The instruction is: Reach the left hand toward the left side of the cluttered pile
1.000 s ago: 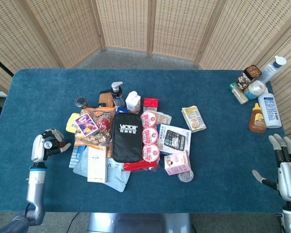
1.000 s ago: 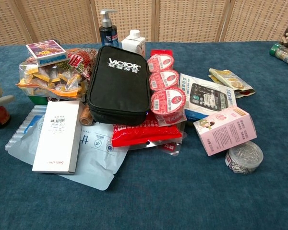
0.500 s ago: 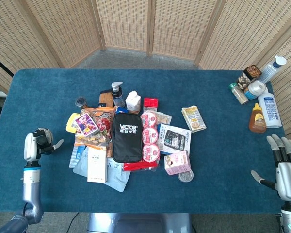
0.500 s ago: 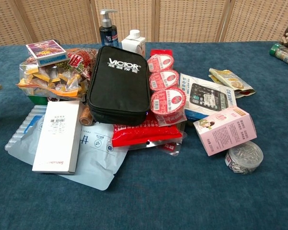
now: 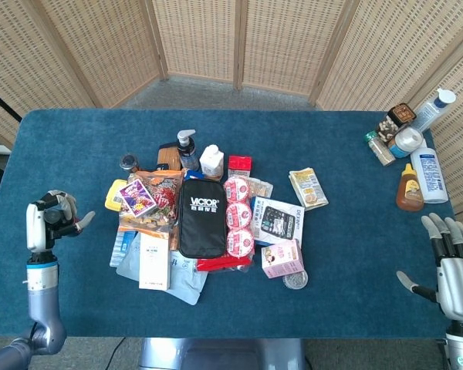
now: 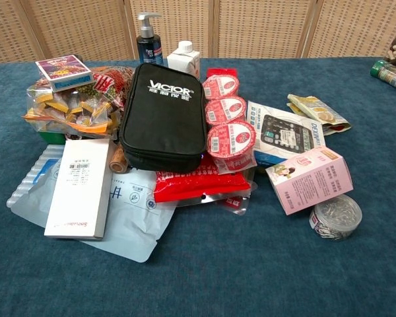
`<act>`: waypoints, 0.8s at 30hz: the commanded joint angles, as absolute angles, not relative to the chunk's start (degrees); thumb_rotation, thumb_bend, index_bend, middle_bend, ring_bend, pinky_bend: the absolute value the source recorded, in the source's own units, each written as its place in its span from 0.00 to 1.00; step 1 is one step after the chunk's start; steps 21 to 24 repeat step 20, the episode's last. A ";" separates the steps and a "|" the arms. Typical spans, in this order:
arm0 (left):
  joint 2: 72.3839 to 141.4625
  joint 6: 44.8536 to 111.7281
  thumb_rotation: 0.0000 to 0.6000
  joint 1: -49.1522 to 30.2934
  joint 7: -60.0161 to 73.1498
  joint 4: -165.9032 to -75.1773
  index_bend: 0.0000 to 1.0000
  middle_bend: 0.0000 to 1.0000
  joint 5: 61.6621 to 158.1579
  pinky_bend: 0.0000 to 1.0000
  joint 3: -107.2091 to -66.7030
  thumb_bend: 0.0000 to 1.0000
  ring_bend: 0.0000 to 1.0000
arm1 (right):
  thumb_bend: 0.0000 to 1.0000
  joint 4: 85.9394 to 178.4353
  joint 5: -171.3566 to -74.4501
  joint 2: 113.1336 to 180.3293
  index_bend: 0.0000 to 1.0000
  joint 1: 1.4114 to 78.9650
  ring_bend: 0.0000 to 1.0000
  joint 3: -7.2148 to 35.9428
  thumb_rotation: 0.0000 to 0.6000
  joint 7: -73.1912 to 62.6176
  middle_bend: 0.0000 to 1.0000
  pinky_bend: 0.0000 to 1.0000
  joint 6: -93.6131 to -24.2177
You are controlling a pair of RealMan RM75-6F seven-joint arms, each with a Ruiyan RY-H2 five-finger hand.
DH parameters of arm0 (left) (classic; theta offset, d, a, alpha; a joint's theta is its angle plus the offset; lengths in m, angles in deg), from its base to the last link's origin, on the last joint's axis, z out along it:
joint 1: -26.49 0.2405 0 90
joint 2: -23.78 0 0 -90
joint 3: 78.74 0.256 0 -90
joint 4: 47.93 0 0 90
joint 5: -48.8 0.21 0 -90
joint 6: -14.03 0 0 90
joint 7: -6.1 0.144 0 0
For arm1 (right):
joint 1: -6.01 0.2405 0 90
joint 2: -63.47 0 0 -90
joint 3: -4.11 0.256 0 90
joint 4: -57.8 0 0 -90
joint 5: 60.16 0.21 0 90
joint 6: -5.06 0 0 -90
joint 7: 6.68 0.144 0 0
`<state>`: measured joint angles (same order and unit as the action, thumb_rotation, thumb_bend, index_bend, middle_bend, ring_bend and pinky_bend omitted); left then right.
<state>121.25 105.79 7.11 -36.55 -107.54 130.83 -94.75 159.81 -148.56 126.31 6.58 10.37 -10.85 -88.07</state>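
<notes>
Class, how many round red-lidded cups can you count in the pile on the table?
3, in a row right of the black case: far cup, middle cup, near cup. More may be hidden beneath.

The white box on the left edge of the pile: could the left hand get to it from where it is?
Probably yes. The left hand sits apart from the pile over bare blue table, a pale blue ribbed pack between it and the white box, which lies flat on top of a pale pouch, uncovered.
</notes>
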 commanded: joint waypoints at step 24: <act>112.24 106.07 1.00 5.37 -21.93 -124.57 0.88 0.79 129.54 0.61 -99.47 0.10 0.57 | 0.00 159.78 -147.91 126.45 0.00 6.84 0.00 10.21 1.00 -10.99 0.00 0.00 -87.08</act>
